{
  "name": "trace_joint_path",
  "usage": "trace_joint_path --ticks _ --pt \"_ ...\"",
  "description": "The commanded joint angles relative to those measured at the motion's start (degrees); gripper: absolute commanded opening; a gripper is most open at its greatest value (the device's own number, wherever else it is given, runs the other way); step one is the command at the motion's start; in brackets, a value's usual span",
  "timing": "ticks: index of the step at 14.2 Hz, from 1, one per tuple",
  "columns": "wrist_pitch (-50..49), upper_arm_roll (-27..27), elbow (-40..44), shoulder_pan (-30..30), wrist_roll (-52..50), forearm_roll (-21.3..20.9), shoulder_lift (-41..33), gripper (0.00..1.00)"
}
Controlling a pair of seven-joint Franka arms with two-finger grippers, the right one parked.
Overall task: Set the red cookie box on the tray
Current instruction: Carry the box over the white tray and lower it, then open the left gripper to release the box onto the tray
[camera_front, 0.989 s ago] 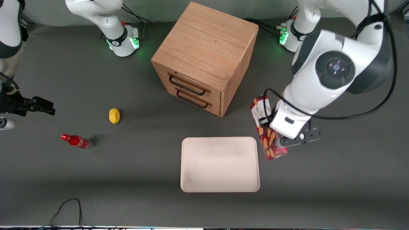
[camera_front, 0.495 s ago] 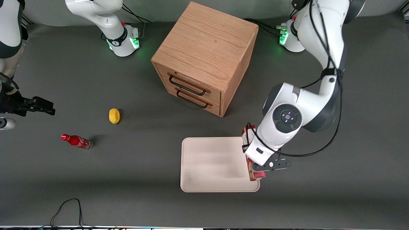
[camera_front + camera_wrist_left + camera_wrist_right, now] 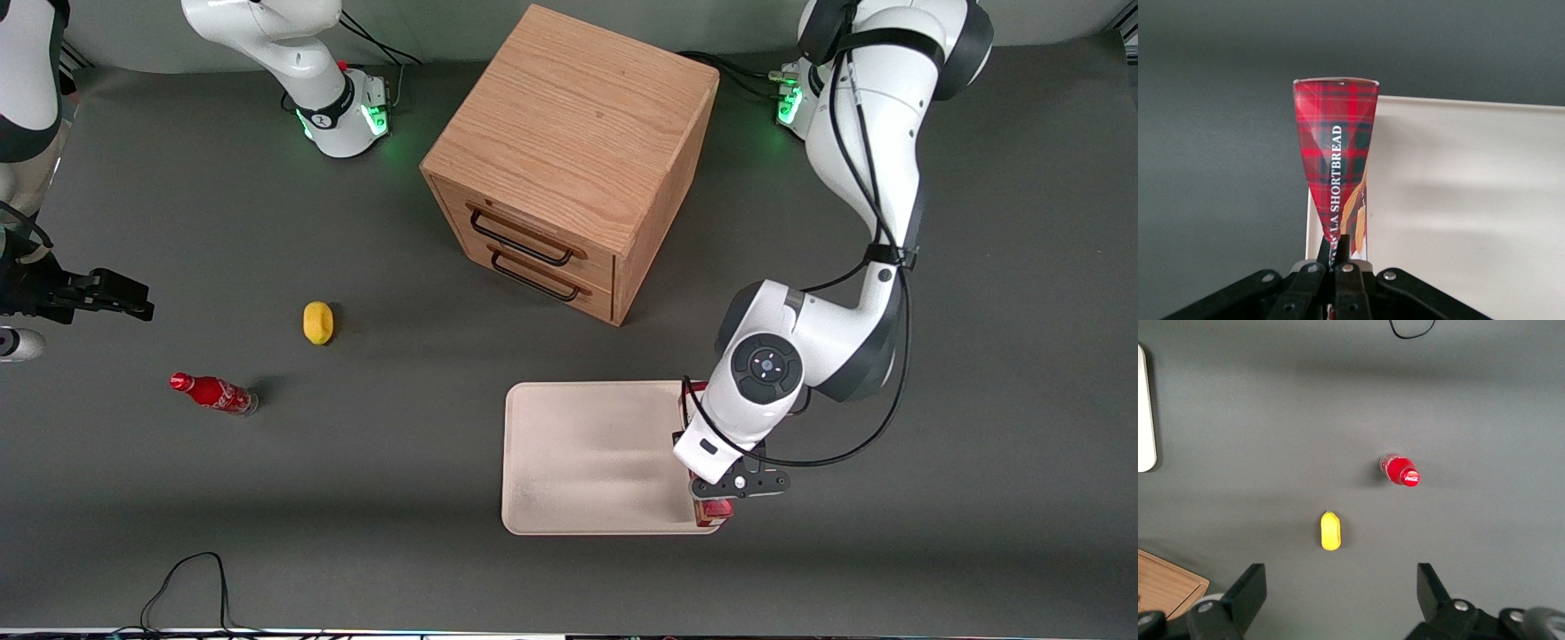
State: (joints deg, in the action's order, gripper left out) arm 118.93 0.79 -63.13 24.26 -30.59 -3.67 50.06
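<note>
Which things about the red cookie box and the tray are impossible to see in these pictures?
- Front view: the left arm covers most of the red cookie box; only small parts show.
- Left wrist view: whether the box touches the tray cannot be told; the gripper hides its near end.
- The tray runs past the picture's edge there.

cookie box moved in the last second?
Yes. The red cookie box, clamped in the claw, went from the bare table beside the tray to over the tray's edge at the working arm's end.

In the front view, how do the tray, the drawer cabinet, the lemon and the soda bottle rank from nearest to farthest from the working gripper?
The gripper holds the cookie box.
1. Tray, under it.
2. Cabinet, farther from the camera.
3. Lemon, toward the parked arm's end.
4. Bottle, farther that way.
</note>
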Motion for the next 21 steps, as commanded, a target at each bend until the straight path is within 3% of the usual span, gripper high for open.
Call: trace_joint_path --ticks 1,15,16,17,18,21 --pt "1.2 -0.4 0.9 0.5 0.4 -0.6 1.2 0.00" --pt "1.1 -0.2 -1.5 0.8 -0.3 1.3 1.4 0.00" --pt "1.1 -0.2 -1.5 0.8 0.0 1.5 1.3 0.40" --pt "1.2 -0.2 -1.6 0.8 -0.1 1.5 1.3 0.85" --pt "1.1 -0.2 -1.6 0.8 -0.5 1.6 1.2 1.00" --pt "0.7 -0.2 -1.6 0.8 -1.1 1.6 0.6 1.00"
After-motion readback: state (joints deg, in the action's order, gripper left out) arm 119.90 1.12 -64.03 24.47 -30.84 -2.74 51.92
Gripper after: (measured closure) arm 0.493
